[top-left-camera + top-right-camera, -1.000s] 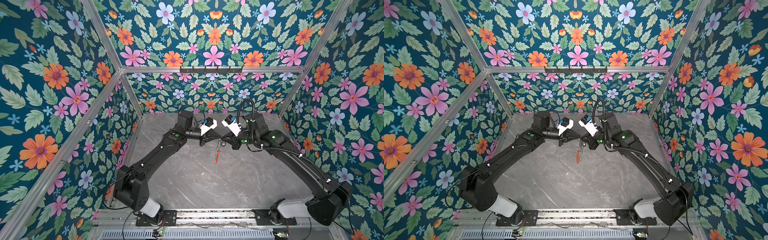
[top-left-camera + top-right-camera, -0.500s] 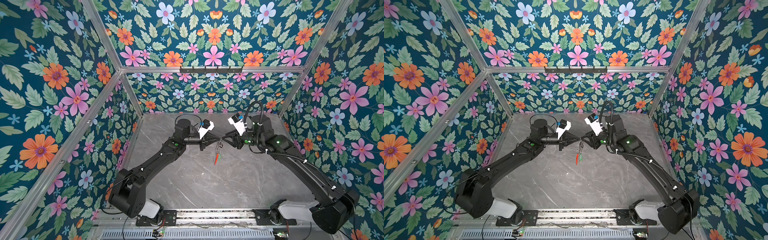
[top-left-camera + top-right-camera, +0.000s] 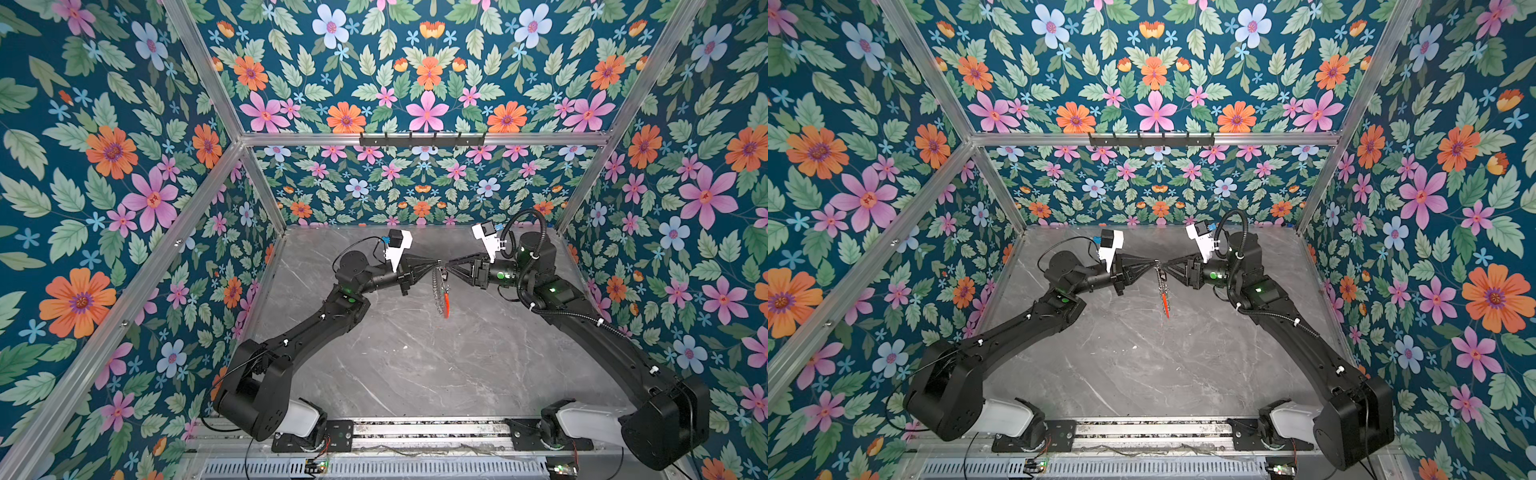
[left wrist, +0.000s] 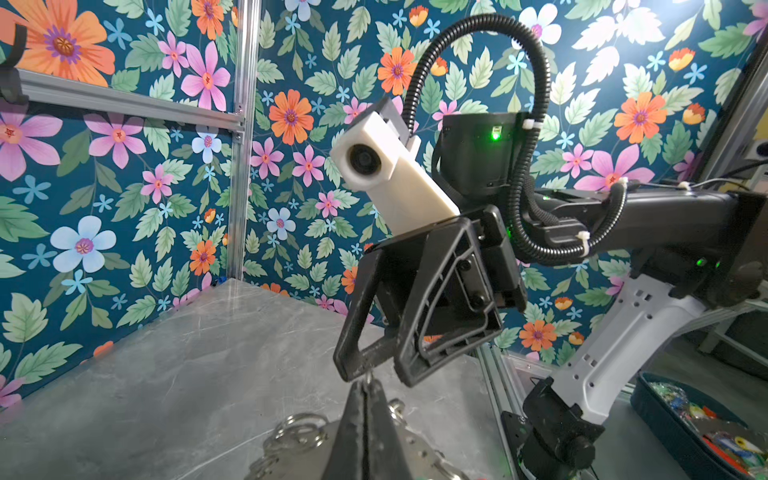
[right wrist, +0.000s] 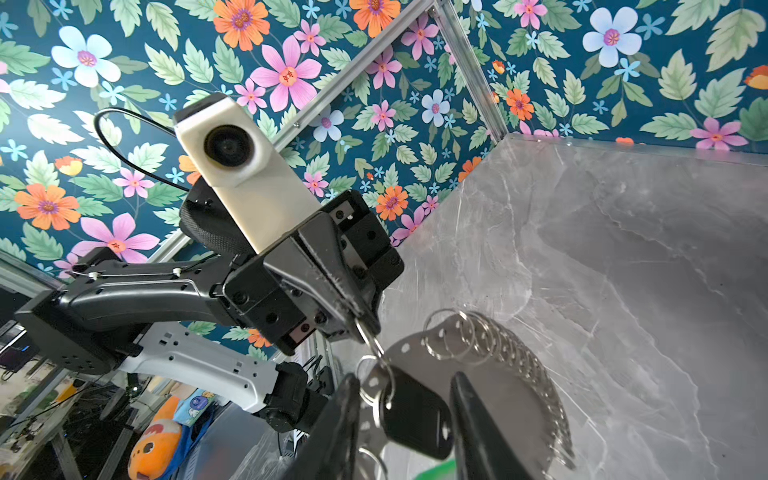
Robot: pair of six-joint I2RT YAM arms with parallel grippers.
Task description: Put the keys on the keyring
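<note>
My left gripper [image 5: 365, 323] is clamped tight on a small split ring [image 5: 372, 340] at the upper edge of the keyring [image 5: 503, 374]. The grey plate hangs below it, with its red-orange arc [image 3: 446, 305] lowest in both top views.

My right gripper [image 4: 379, 374] faces it almost tip to tip, fingers [image 4: 409, 370] partly spread. The black-fob key [image 5: 415, 415] dangles from a ring between them, against the plate. I cannot tell whether either finger touches it.

A sliver of the green tag [image 5: 432, 471] shows just under the fob, too cut off to read.

From the left wrist, my own closed fingers [image 4: 365, 424] cover most of the plate, so only a few fringe rings show beside them. From the right wrist, the fob hides where its ring joins the plate.

Under the work lies the bare grey marble table [image 3: 395, 365], with both arms bolted to a mounting rail [image 3: 415, 432] along its front edge.

Floral walls [image 3: 104, 166] on an aluminium frame [image 3: 199, 187] close in three sides, and a black hook rail [image 3: 422, 140] sits on the back crossbar.

Outside the cell I see a dark blue bin [image 4: 681, 419] of coloured bits and an orange plush toy [image 5: 153, 444].
</note>
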